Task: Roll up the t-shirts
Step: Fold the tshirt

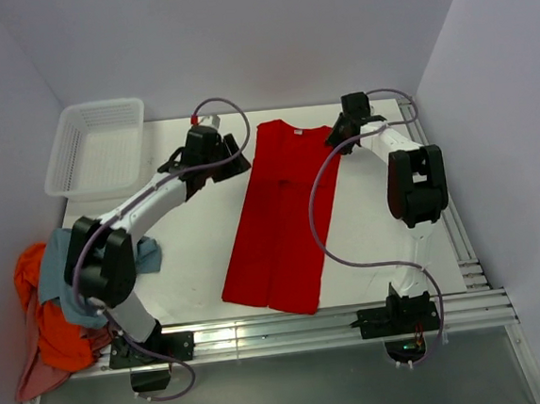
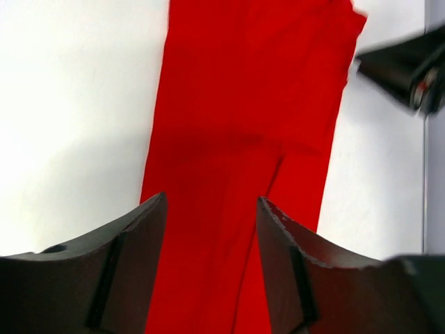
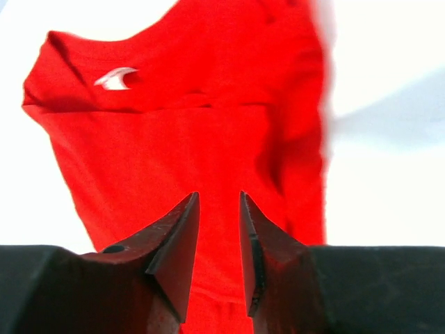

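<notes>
The red t-shirt (image 1: 279, 215) lies mid-worktop (image 1: 190, 266) as 1 long strip, its sides folded in to meet along a middle line, collar at the far end, hem at the near end and set a little to the left; the left fingers (image 2: 149, 229) stand wide apart above its far left part with nothing between them; the right fingers (image 3: 182, 229) sit at the far right corner with only a narrow gap, and no cloth looks pinched in it.

The step in hand looks like starting the roll from the collar; it would go best if both sets of fingers take the 2 far corners at the same level, bite through every layer, and turn the edge over tightly toward the near side; uneven pace would likely make a cone, and the slant of the strip calls for rolling along its own line.

The far right corner is covered by the right arm from above; the right wrist view blurs along the shirt's right edge, though the white neck label (image 3: 115, 78) shows; tucked sleeves cannot be seen; the other t-shirts (image 1: 48, 316) heap at the near left, partly behind the left arm, their count unclear; the basket (image 1: 101, 105) stands far left.
</notes>
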Controlling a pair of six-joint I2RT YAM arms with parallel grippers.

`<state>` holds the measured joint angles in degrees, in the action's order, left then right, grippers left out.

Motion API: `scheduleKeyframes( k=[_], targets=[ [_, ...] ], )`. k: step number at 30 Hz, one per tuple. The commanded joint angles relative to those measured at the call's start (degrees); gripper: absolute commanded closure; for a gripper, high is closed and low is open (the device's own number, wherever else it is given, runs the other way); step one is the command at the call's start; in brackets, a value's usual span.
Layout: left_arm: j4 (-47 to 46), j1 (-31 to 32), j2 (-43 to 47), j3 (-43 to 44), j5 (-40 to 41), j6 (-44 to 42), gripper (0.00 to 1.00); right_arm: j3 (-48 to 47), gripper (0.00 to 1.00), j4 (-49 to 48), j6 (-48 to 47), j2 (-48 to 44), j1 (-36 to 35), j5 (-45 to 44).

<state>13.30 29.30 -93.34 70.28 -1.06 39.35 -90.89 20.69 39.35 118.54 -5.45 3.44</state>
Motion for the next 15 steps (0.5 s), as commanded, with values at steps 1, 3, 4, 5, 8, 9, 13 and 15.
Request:
scheduleKeyframes(
  k=[1, 3, 4, 5, 8, 9, 13, 15],
  targets=[
    [-5.39, -3.53, -7.97, 8.10, -6.49, -4.19, 0.42, 2.47, 0.62, -1.79, 0.02, -2.79, 1.85, -1.07],
    [-6.18, -4.51, -14.04, 13.90, -7.54, -4.90, 0.42, 2.39, 0.60, -1.27, -0.07, -2.53, 2.02, -1.68],
    [-6.70, -4.95, -15.80, 15.75, -7.90, -6.21, 0.42, 2.21, 0.59, -0.65, 0.02, -2.35, 1.94, -1.95],
    [-6.62, -5.13, -19.39, 19.59, -7.99, -6.83, 0.43, 2.04, 0.59, -0.39, 0.11, -1.74, 2.02, -2.12],
    [-6.01, -5.22, -26.51, 27.41, -10.09, -9.64, 0.55, 0.46, 0.62, 0.84, 0.55, -0.34, 1.94, -3.08],
    [-5.92, -5.30, -28.28, 29.19, -10.10, -10.26, 0.56, 0.45, 0.62, 1.28, 0.64, 0.02, 1.94, -3.09],
    [-6.35, -5.65, -34.62, 35.97, -12.12, -11.40, 0.56, 0.45, 0.64, 0.76, 1.08, 0.73, 2.02, -2.48],
    [-7.76, -5.92, -36.99, 38.17, -13.09, -11.06, 0.55, 0.37, 0.64, 0.67, 1.25, 0.73, 1.94, -2.39]
  ],
)
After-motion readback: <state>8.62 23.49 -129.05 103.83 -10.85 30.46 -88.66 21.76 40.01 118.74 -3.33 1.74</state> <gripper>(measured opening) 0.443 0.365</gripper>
